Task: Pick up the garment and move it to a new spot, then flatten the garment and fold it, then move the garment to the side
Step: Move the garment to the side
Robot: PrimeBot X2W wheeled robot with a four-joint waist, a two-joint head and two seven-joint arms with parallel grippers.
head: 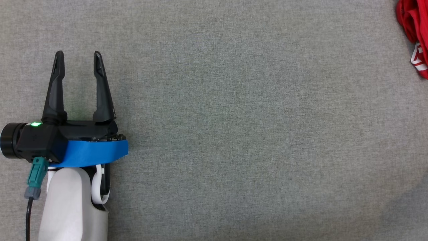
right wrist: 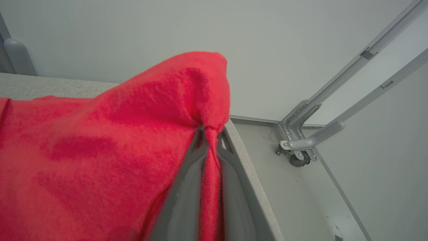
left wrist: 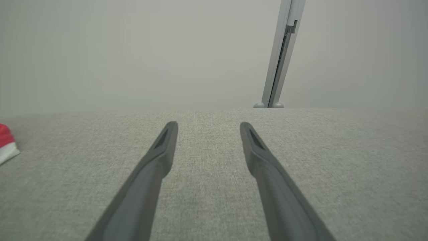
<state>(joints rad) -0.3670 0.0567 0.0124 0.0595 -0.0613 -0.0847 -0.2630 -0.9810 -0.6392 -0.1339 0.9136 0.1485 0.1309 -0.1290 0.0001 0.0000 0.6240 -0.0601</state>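
The left gripper [head: 78, 55] sits at the near left of the grey table [head: 234, 134] with its fingers spread wide and empty, while the right gripper [right wrist: 210, 134] pinches a fold of the red garment [head: 414, 30], which seems bunched at the table's far right edge.

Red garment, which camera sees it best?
Right wrist view: the red garment looms close, pinched in the right gripper. Head view catches a bunched bit at its right edge; left wrist view, a scrap far left.
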